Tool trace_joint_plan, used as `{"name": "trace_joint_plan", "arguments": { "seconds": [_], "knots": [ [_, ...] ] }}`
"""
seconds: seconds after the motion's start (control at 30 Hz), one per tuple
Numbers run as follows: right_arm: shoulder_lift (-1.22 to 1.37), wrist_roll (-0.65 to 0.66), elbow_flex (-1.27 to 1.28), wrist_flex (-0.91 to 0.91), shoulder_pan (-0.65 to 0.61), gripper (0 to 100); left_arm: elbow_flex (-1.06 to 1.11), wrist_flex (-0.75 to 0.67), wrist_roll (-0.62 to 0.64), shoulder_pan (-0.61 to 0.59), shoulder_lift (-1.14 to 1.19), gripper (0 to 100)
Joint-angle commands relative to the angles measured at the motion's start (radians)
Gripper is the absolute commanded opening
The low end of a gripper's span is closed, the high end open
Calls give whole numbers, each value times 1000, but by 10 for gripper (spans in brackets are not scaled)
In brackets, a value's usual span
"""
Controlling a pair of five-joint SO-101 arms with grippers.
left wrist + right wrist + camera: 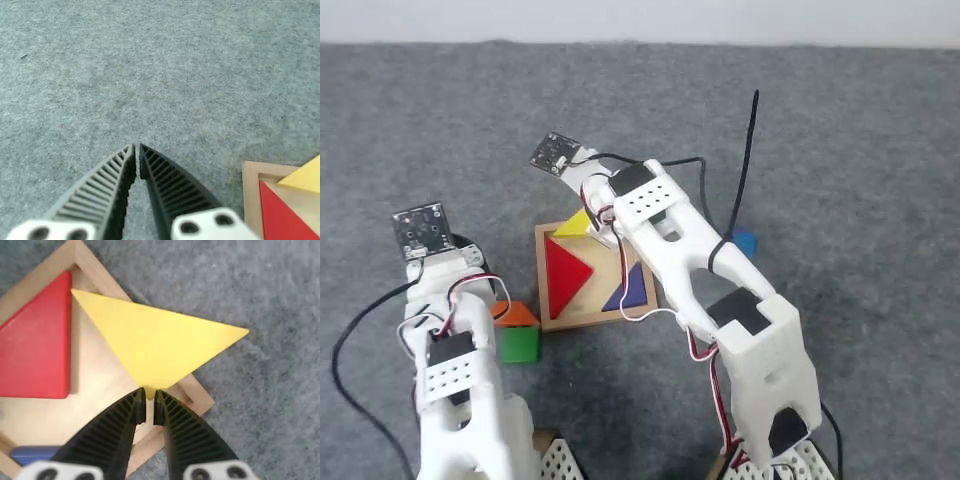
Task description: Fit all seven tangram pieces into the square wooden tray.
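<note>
The square wooden tray (548,318) lies between my two arms. Inside it are a red triangle (563,272) and a dark blue piece (631,289). My right gripper (149,394) is shut on one corner of the yellow triangle (155,342), which sits tilted over the tray's far corner, partly across the rim (200,395) and out over the carpet. The red triangle (35,340) lies just beside it. My left gripper (137,148) is shut with nothing in it, over bare carpet left of the tray (250,175). Outside the tray lie an orange piece (516,313), a green piece (520,345) and a small blue piece (744,242).
Grey carpet covers the whole table. The orange and green pieces lie against the tray's left side, close to the left arm (455,360). The small blue piece sits right of the right arm (680,250), beside a black cable (748,160).
</note>
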Motion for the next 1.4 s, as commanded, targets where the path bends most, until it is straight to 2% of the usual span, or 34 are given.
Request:
{"name": "trace_joint_plan", "arguments": {
  "seconds": [0.0, 0.3, 0.43, 0.6, 0.83, 0.93, 1.2, 1.37],
  "knots": [
    [-93, 15, -57, 13, -12, 33, -10, -26, -12, 2, -34, 13],
    [-206, 17, -58, 16, 24, 33, -10, -26, -14, 0, -34, 13],
    [-214, 15, -57, -99, 25, 33, -10, -26, -14, 0, -34, 13],
    [-85, 15, -75, -375, 28, 8, -10, -26, -14, 0, -34, 13],
    [197, 9, -322, -363, 53, 8, -10, -26, -14, 0, -34, 13],
    [311, 6, -463, -298, 77, 8, -10, -26, -14, 0, -34, 13],
    [503, -41, -950, 122, 94, 8, -10, -26, -14, 0, -34, 13],
    [595, -41, -1151, 294, 93, 8, -10, -26, -14, 0, -34, 13]
  ]
}}
